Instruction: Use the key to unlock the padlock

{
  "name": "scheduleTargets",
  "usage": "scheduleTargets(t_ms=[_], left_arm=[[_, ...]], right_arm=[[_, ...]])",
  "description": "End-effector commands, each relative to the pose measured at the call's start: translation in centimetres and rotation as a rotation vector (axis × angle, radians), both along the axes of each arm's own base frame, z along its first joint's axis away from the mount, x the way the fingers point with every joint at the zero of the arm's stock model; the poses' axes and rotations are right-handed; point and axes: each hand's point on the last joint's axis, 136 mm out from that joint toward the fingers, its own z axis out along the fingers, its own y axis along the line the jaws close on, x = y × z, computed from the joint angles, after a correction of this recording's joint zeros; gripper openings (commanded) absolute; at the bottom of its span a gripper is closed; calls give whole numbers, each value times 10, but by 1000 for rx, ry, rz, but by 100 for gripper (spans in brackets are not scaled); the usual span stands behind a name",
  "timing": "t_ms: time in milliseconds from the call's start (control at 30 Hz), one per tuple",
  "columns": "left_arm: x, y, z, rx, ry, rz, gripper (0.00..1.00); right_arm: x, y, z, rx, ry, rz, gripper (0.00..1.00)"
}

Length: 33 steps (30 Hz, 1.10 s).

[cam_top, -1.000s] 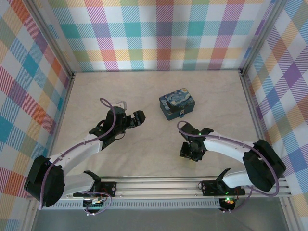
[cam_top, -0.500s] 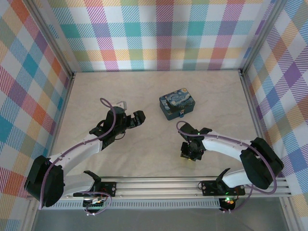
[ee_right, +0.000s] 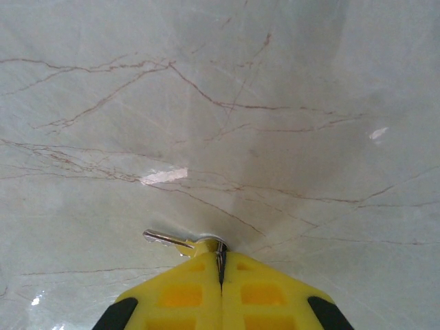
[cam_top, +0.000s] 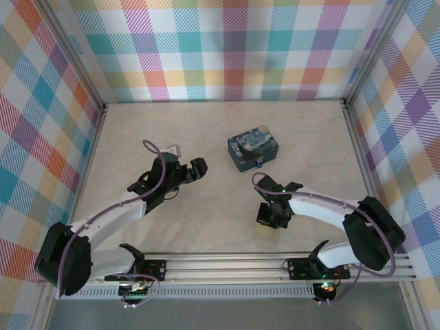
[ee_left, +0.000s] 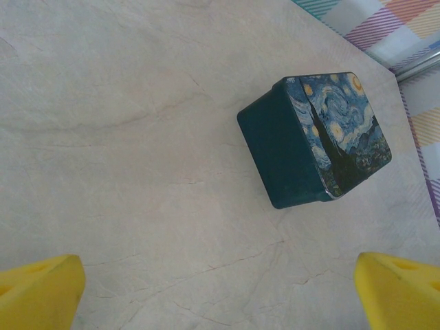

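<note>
Pinching the key only by its head, blade jutting left of the pressed-together tips and low over the table, the right gripper may let it twist or slip free on lifting, so shallow looks the hold.

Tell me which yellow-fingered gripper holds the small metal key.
The right gripper, shut on the thin silvery metal key; the left gripper stands open, empty.

The key is silvery-grey, the tin swirled blue-yellow, the walls pastel plaid
</note>
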Motion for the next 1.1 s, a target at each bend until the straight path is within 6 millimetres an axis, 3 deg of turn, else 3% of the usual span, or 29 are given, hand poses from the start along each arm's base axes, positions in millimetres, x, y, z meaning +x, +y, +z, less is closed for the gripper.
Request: scheduleTargets(t_ms=[0,167,267,567,733,867,1067], left_arm=[[-5,0,5,0,-15,-7,100],[-4,-8,17,-35,-37,-36,100],[-3,-18,29,-76,-61,-78,100],[-8,-77,86,-193,-167,-322,91],[-23,-118,111,-225,-209,-472,82],[-30,-141,116,-223,-219,-538,72],[-34,-159,116,-235,-218,-579,61]], right_arm=[[2,3,3,7,-13,4,0],[13,11,15,74,-95,-3,0],[26,19,33,130,-183,-7,0],[81,53,120,397,-560,-54,0],[99,54,166,453,-729,-72,0],[108,51,195,513,-825,-133,0],[108,62,215,594,-838,-124,0]])
